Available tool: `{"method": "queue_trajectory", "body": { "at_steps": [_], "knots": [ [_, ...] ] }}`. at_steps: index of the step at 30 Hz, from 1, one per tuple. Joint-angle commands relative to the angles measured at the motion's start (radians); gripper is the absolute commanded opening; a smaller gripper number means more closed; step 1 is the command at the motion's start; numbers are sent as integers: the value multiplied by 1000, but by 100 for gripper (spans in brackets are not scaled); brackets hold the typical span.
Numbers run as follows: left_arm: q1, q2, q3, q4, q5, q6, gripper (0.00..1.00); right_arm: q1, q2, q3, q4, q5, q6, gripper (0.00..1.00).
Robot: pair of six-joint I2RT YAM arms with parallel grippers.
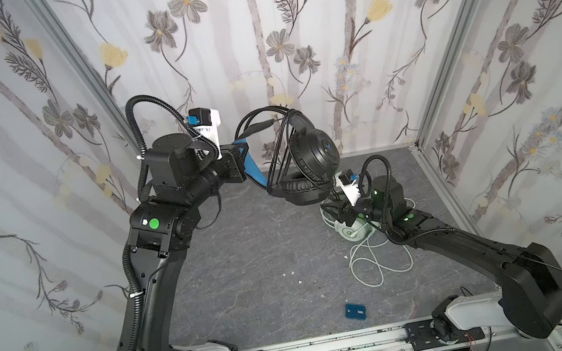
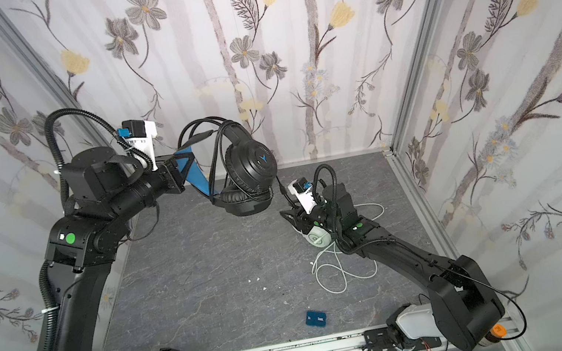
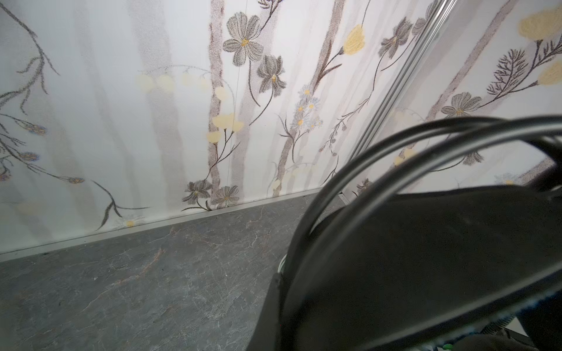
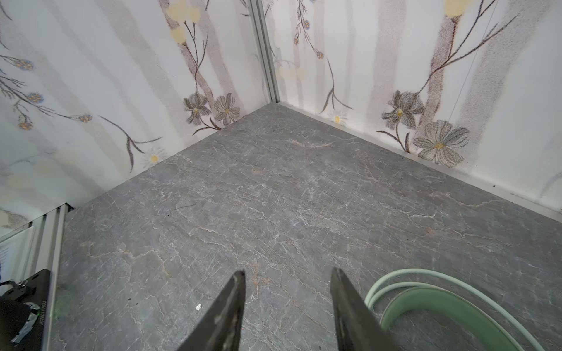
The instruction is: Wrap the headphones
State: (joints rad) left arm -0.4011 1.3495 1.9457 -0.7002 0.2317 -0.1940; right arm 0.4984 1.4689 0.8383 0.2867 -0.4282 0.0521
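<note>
Left hand (image 1: 242, 149) clamps the raised, cable-wrapped black headphones (image 1: 314, 151). Right hand (image 4: 287, 273) hovers half open, empty, beside the green headphones (image 1: 352, 231); their loose cable (image 1: 380, 268) likely needs gathering next.

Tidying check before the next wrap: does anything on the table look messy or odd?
Yes. The pale cable of the mint-green headset sprawls in loose, crossing loops on the right of the table, unwrapped. A few white flecks lie scattered mid-table.

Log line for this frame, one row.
left claw: shut on black headphones, above table | right claw: open, empty | mint headphones: on table, unwrapped
</note>
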Motion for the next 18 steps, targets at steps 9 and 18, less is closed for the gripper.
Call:
{"method": "queue_trajectory", "body": {
  "at_steps": [9, 18],
  "knots": [
    [26, 12, 9, 96, -10, -57, 0, -2, -70, -34, 57, -11, 6, 57],
    [56, 8, -16, 120, 1, -99, 0, -4, -146, -119, 24, 3, -30, 49]
  ]
}}
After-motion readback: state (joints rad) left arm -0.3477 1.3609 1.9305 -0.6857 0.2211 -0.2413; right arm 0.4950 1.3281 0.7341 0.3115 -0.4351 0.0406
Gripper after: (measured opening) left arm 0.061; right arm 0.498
